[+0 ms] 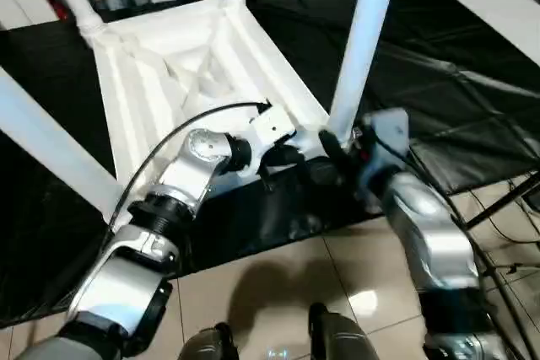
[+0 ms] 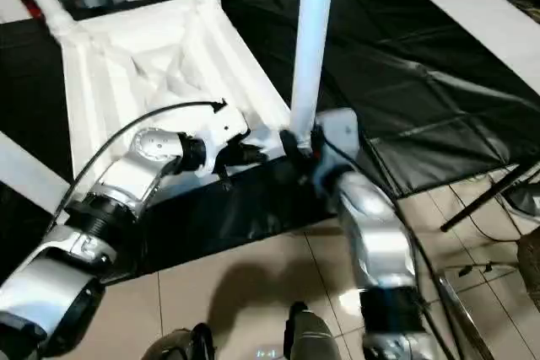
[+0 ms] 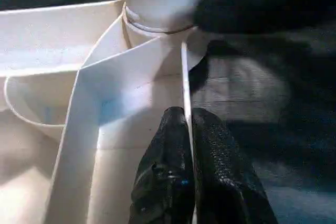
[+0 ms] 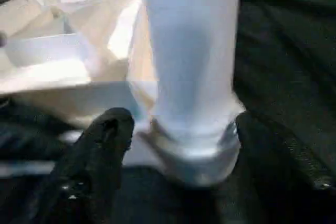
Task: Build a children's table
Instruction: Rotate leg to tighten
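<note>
Left gripper (image 3: 188, 129) fingers clamped on the table top (image 1: 181, 52) rim — right gripper (image 4: 181, 150) fingers apart around a leg (image 1: 363, 40).

One tabletop (image 1: 169, 65), perhaps four legs (image 1: 363, 40) (some cropped), two arms (image 1: 422, 233).

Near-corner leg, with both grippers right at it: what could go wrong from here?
1. The right gripper straddles the leg's flared base with fingers apart; if the leg isn't fully seated in its socket, it may lean or pop out.
2. The left gripper is pinched on the tabletop's thin rim; a slip would let the tabletop shift on the black cover.
</note>
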Controlling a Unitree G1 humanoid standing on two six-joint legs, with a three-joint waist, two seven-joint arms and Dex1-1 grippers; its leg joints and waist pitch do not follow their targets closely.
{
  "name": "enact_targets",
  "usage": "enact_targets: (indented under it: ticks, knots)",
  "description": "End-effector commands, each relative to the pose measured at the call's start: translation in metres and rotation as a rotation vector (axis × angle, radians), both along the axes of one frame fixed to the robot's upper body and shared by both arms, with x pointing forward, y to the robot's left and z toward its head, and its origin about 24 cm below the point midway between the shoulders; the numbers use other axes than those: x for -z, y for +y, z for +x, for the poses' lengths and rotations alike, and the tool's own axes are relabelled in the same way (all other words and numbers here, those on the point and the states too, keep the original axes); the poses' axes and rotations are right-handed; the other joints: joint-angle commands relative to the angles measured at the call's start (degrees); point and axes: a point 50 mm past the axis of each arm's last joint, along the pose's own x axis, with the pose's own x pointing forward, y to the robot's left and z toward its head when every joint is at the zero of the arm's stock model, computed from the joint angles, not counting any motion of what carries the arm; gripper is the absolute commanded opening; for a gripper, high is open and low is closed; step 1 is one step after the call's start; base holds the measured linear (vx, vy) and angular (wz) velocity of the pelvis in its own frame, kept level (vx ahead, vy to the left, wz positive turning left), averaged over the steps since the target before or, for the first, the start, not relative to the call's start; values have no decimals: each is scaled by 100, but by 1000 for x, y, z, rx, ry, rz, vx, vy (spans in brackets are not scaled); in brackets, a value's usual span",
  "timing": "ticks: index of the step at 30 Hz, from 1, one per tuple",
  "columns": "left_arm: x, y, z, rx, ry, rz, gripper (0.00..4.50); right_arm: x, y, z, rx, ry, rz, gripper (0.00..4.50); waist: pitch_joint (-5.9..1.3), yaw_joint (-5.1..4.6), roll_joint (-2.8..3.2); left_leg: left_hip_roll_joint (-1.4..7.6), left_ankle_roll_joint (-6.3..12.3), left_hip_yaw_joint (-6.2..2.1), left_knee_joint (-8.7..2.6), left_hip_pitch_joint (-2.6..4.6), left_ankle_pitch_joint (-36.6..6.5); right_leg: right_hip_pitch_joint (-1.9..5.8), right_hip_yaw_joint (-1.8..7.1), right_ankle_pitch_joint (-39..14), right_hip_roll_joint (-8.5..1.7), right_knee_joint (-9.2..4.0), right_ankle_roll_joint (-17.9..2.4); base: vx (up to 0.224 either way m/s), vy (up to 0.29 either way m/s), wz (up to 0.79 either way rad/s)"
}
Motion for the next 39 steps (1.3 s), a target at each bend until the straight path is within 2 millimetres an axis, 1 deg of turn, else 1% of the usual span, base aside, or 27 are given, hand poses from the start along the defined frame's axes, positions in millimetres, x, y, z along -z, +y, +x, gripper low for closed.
enact_targets:
  ticks: [1,2,3,4,5,7,8,10,13,16,17,18,19,20,21,23,24,25,26,27,28,30,32,34,36,37,39]
  knots:
    - [-10,5,-2,17,-65,-139,0,-20,-11,-15,-102,-81,66,389,-608,62,-80,208,946,-36,-317,26,-907,471,268,-1586,-243,-299,-1246,0,0,0]
    - [-10,5,-2,17,-66,-140,0,-20,-11,-15,-103,-81,67,389,-621,92,-128,200,1076,-35,-303,-5,-783,490,275,-1412,-229,-274,-1267,0,0,0]
    - [-10,5,-3,23,-73,-143,44,-21,-11,-17,-114,-78,73,408,-614,82,-139,184,1099,-52,-303,-62,-687,509,253,-1485,-219,-256,-1258,0,0,0]
    - [-11,6,-5,22,-62,-182,55,-25,-12,-20,-146,-84,88,413,-631,99,-73,182,1074,-47,-288,-24,-677,497,247,-1561,-218,-251,-1265,0,0,0]
    - [-11,6,-6,21,-57,-195,55,-27,-12,-21,-157,-88,94,422,-631,100,-91,172,1082,-35,-270,-48,-636,513,241,-1621,-226,-261,-1301,0,0,0]
    - [-14,8,-10,-7,-51,-285,66,-39,-10,-25,-223,-145,124,443,-638,130,-54,218,1052,-39,-271,-20,-639,463,240,-1705,-212,-270,-1345,0,0,0]
    - [-15,10,-12,-31,-52,-326,79,-46,-7,-26,-259,-173,151,448,-648,143,8,236,1013,-53,-259,-20,-654,489,236,-1658,-207,-255,-1366,0,0,0]
    - [-13,13,-17,-87,-48,-372,90,-55,-1,-27,-297,-203,197,450,-632,149,-19,250,955,-54,-276,-32,-745,479,223,-1699,-179,-264,-1349,0,0,0]
    - [-8,14,-27,-123,-32,-406,109,-62,3,-27,-323,-212,223,450,-612,157,-15,231,751,-41,-288,9,-922,447,219,-2196,-144,-319,-1137,0,0,0]
    - [3,19,-49,-156,13,-460,134,-68,12,-25,-373,-213,239,450,-626,160,-14,283,605,-63,-305,5,-919,473,235,-2131,-166,-269,-1161,0,0,0]
    - [7,22,-58,-161,34,-476,136,-69,15,-22,-368,-210,244,450,-598,159,7,264,606,-27,-306,48,-1028,392,233,-2292,-128,-337,-1094,0,0,0]
    - [10,25,-68,-163,54,-483,142,-69,18,-18,-358,-205,250,450,-606,145,-7,272,570,-56,-311,5,-971,439,243,-2190,-150,-281,-1110,0,0,0]
    - [10,25,-68,-164,55,-484,165,-69,18,-18,-358,-204,251,450,-613,163,12,287,547,-52,-318,33,-959,415,241,-2156,-141,-275,-1110,0,0,0]
    - [16,32,-80,-167,75,-474,173,-68,21,-13,-342,-198,247,450,-555,157,-45,272,546,-26,-331,56,-1084,356,244,-2279,-109,-336,-1024,0,0,0]
    - [19,37,-88,-170,89,-468,173,-67,22,-10,-336,-193,245,450,-563,186,18,291,505,-46,-340,58,-1068,371,253,-2250,-136,-301,-1043,0,0,0]
    - [27,56,-117,-165,139,-436,187,-61,22,3,-281,-181,220,450,-519,165,-42,311,395,-80,-390,6,-1180,393,250,-2447,-166,-250,-989,0,0,0]
    - [28,64,-128,-157,155,-416,201,-59,16,9,-219,-173,209,450,-475,136,-13,299,334,-26,-386,97,-1400,288,259,-2759,-121,-349,-867,0,0,0]
    - [29,71,-137,-149,168,-399,212,-58,11,15,-166,-167,201,450,-505,132,-23,293,286,-19,-350,130,-1390,292,278,-2692,-137,-332,-874,0,0,0]
    - [30,81,-148,-148,196,-372,212,-57,2,21,-98,-168,185,450,-475,127,-3,278,284,-39,-393,70,-1341,323,268,-2680,-116,-319,-847,0,0,0]
    - [30,85,-152,-147,208,-361,217,-57,-2,23,-71,-169,179,450,-485,142,22,298,243,-41,-392,114,-1389,293,268,-2686,-120,-301,-857,0,0,0]
    - [29,98,-164,-148,239,-330,217,-57,-14,27,1,-172,166,450,-416,166,-64,295,233,-16,-407,173,-1597,225,289,-2932,-108,-356,-774,0,0,0]
    - [27,112,-173,-154,268,-290,246,-58,-29,29,59,-181,152,450,-367,231,-26,286,89,-3,-428,250,-1944,160,293,-3227,-84,-400,-658,0,0,0]
    - [22,131,-183,-177,294,-245,259,-58,-48,31,134,-185,127,450,-365,253,-36,282,-9,-4,-442,286,-2144,147,298,-3237,-61,-396,-589,0,0,0]
    - [18,141,-184,-196,295,-222,273,-56,-56,30,156,-181,113,450,-366,278,-43,276,-37,-4,-464,278,-2219,156,322,-3144,-42,-371,-591,0,0,0]
    - [7,154,-168,-296,197,-230,299,-46,-53,25,113,-143,94,450,-388,320,-40,245,-27,11,-456,298,-2257,145,374,-3082,-28,-370,-575,0,0,0]
    - [3,158,-160,-335,162,-250,299,-41,-48,21,80,-124,86,450,-398,324,-30,239,-15,5,-457,275,-2224,165,386,-3022,-30,-355,-590,0,0,0]
    - [-6,162,-144,-379,95,-304,319,-23,-31,8,-34,-36,46,450,-450,315,-39,230,93,-37,-469,146,-1870,290,389,-2702,-67,-295,-623,0,0,0]
